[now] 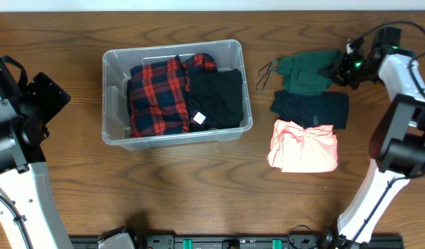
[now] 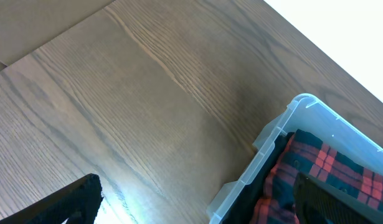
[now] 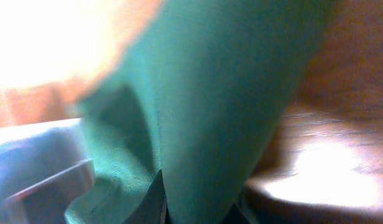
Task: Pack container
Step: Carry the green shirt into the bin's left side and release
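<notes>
Evidently right tool pinches green garment; left tool gapes wide, empty.

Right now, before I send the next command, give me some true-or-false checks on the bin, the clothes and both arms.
1. The container holds a red plaid garment and a black garment. True.
2. The pink garment lies inside the container. False: it lies on the table, to the right of the container.
3. The right gripper is at the green garment. True.
4. The left gripper holds the plaid garment. False: it is open and empty, beside the container's corner.
5. A dark garment lies between the green and pink ones. True.
</notes>
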Robot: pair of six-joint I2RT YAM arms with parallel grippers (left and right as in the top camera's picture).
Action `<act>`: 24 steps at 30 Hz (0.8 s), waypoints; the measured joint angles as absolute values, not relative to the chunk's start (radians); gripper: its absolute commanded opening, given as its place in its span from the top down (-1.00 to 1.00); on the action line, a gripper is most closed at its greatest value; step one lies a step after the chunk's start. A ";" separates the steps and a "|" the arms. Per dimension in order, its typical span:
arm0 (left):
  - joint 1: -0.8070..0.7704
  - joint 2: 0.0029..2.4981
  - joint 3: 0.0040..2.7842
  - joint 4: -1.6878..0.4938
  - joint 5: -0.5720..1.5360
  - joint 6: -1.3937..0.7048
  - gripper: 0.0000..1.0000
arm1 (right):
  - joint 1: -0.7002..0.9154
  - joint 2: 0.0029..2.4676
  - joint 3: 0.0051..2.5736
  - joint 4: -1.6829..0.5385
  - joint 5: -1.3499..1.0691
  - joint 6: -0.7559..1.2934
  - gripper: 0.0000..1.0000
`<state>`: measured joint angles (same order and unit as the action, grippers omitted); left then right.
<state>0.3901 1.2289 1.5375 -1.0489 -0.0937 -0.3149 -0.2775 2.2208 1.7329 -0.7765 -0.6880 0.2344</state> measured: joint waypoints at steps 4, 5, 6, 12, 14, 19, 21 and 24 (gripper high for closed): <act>0.390 1.229 1.538 -1.049 -0.094 -0.315 -0.96 | -0.276 2.067 1.726 -0.720 -0.819 0.245 0.98; 0.390 1.229 1.538 -1.049 -0.094 -0.315 -0.96 | -0.271 2.028 1.726 -0.703 -0.844 0.252 0.97; 0.390 1.229 1.538 -1.049 -0.094 -0.315 -0.96 | -0.262 1.979 1.726 -0.680 -0.875 0.265 0.97; 0.390 1.229 1.538 -1.049 -0.094 -0.315 -0.96 | -0.115 1.788 1.738 -0.526 -0.995 0.361 0.97; 0.390 1.229 1.538 -1.049 -0.094 -0.315 -0.96 | -0.037 1.773 1.740 -0.463 -1.016 0.398 0.97; 0.390 1.229 1.538 -1.049 -0.094 -0.315 -0.96 | 0.197 1.793 1.739 -0.323 -0.999 0.461 0.98; 0.390 1.229 1.538 -1.049 -0.094 -0.315 -0.96 | 0.308 1.810 1.739 -0.282 -0.964 0.475 0.97; 0.390 1.229 1.538 -1.049 -0.094 -0.315 -0.96 | 0.444 1.839 1.739 -0.263 -0.896 0.509 0.97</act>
